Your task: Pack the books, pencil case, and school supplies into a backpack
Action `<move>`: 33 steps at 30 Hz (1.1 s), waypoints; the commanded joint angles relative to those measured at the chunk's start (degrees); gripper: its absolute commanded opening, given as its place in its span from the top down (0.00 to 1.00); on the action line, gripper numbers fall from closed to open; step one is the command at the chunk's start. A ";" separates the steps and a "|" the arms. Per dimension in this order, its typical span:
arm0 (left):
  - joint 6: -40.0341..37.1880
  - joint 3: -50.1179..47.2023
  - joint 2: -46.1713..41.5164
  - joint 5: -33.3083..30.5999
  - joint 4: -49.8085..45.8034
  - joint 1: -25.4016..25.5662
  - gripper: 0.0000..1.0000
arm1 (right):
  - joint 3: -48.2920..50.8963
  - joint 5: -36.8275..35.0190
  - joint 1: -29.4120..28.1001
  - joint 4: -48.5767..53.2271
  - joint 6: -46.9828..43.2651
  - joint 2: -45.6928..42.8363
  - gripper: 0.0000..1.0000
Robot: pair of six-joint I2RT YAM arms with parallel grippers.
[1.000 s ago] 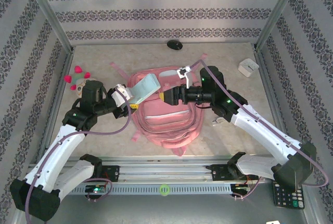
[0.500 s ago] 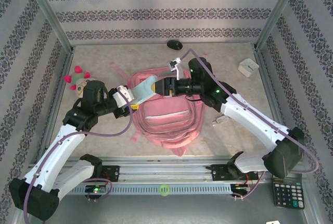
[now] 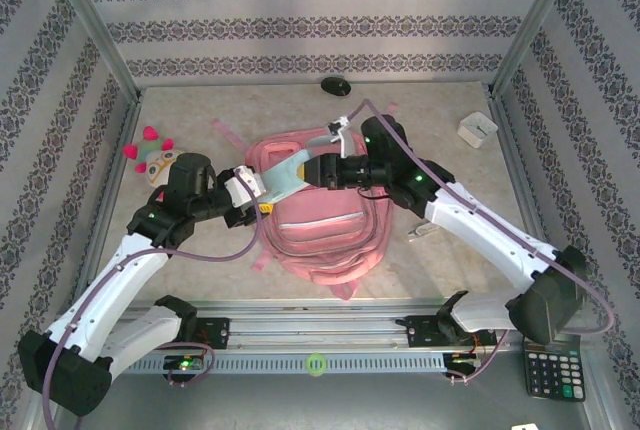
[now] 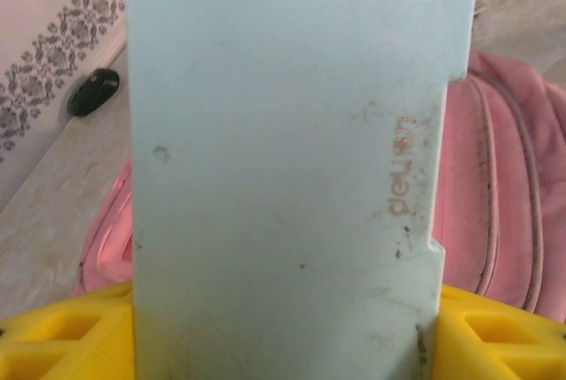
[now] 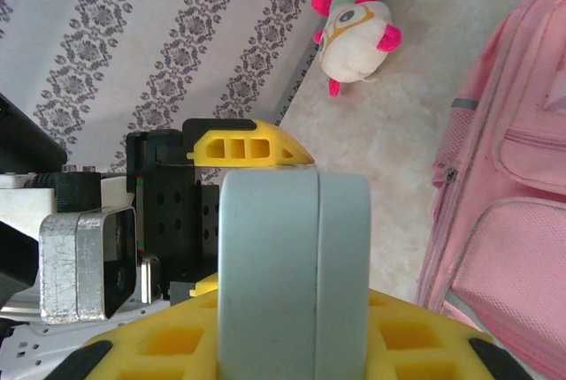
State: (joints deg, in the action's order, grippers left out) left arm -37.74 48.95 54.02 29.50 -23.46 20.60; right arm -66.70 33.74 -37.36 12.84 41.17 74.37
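The pale blue pencil case (image 3: 285, 175) hangs in the air over the top of the pink backpack (image 3: 320, 235), which lies flat on the table. My left gripper (image 3: 262, 190) is around the case's near end; its yellow fingers (image 4: 53, 336) flank the case (image 4: 283, 168). My right gripper (image 3: 318, 172) is shut on the opposite end, the case's edge (image 5: 292, 274) pinched between its yellow pads (image 5: 424, 345). A small silver-white item (image 3: 422, 232) of the school supplies lies right of the backpack. The books are out of view.
A plush toy (image 3: 152, 158) sits at the left wall, a black mouse (image 3: 336, 86) at the back edge, a white square box (image 3: 477, 129) at the back right. A black calculator (image 3: 552, 375) lies off the table's near right corner. Patterned walls close in three sides.
My right gripper swung left to the free end of the pencil case and closed on it. The left arm shifted slightly right, still holding the case.
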 commanded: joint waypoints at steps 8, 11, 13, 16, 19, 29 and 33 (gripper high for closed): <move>-2.33 2.55 8.35 -7.70 -2.27 9.71 0.30 | 16.57 3.94 28.66 0.82 3.90 -21.53 0.83; -3.38 3.33 13.61 -10.62 -2.18 15.57 0.30 | 20.02 8.35 38.13 1.64 4.66 -25.63 0.83; -4.04 3.02 16.84 -12.42 0.13 19.26 0.29 | 22.05 10.10 42.10 1.54 5.51 -27.37 0.83; -3.26 2.29 20.84 -13.40 5.60 22.77 0.29 | 24.20 11.36 45.40 1.03 6.59 -28.89 0.83; -2.69 2.57 24.45 -15.20 9.29 25.07 0.28 | 25.01 11.94 46.32 0.97 6.73 -29.37 0.83; -3.57 3.79 30.82 -16.68 11.40 26.68 0.26 | 26.09 12.23 46.41 0.17 7.12 -29.46 0.84; -2.87 2.78 32.42 -19.30 14.65 27.07 0.25 | 26.40 12.41 46.42 -0.10 7.42 -29.53 0.84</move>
State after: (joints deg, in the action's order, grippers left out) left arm -40.29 51.24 85.38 12.60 -13.02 46.54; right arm -40.73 44.47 8.64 15.20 47.88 45.98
